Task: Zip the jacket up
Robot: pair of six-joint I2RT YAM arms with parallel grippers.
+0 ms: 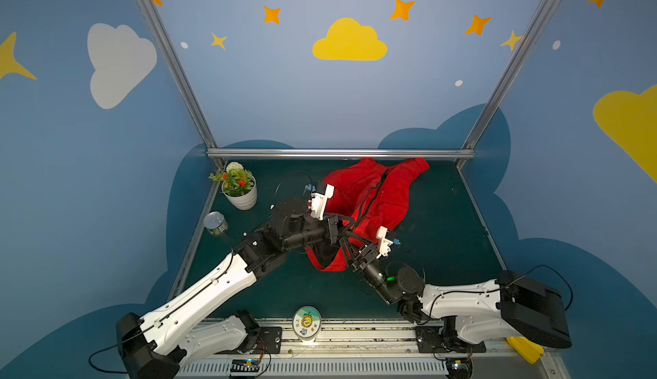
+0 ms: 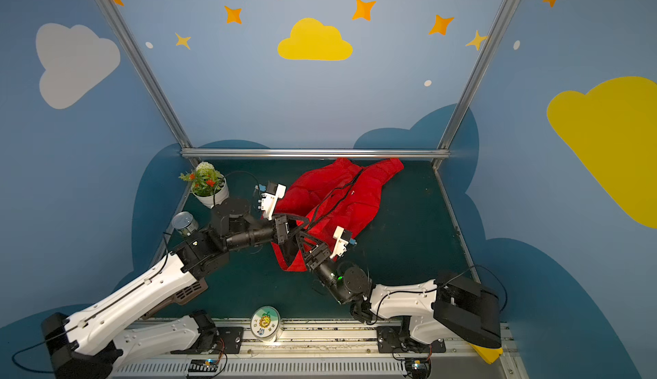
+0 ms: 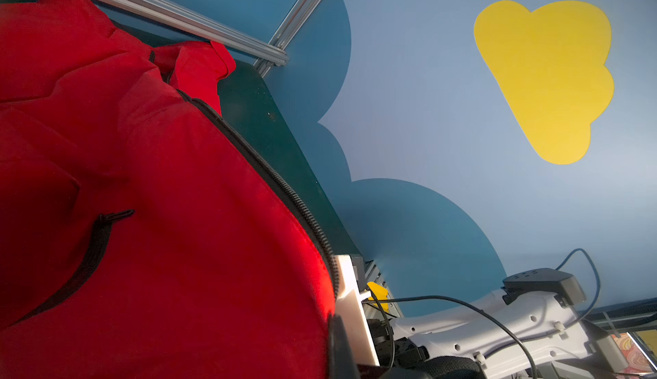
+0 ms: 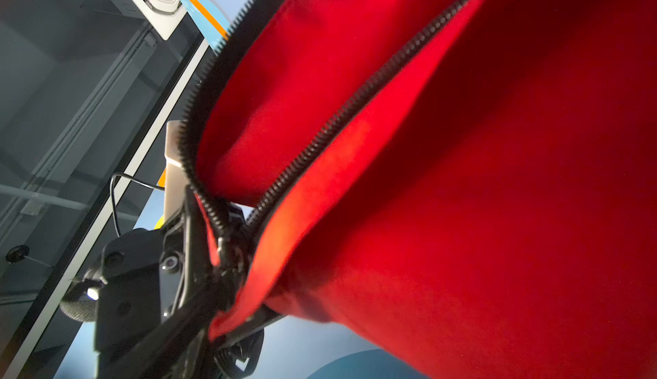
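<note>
The red jacket [image 1: 377, 196] [image 2: 350, 196] lies crumpled on the dark green table, running from the back rail towards the middle, its front open along the black zipper [image 4: 355, 110]. My left gripper [image 1: 342, 226] [image 2: 300, 225] reaches in from the left and is shut on the jacket's lower front edge near the zipper's bottom end [image 4: 227, 253]. Red fabric [image 3: 160, 217] fills the left wrist view beside one dark finger [image 3: 339, 348]. My right gripper [image 1: 352, 243] [image 2: 308, 243] is shut right beside it on the jacket's hem, by the zipper edge.
A potted plant [image 1: 238, 189] and a tin can [image 1: 215, 223] stand at the table's left edge. A round lidded container [image 1: 306, 324] sits at the front rail, a yellow object [image 1: 524, 348] at front right. An aluminium rail [image 1: 337, 153] bounds the back.
</note>
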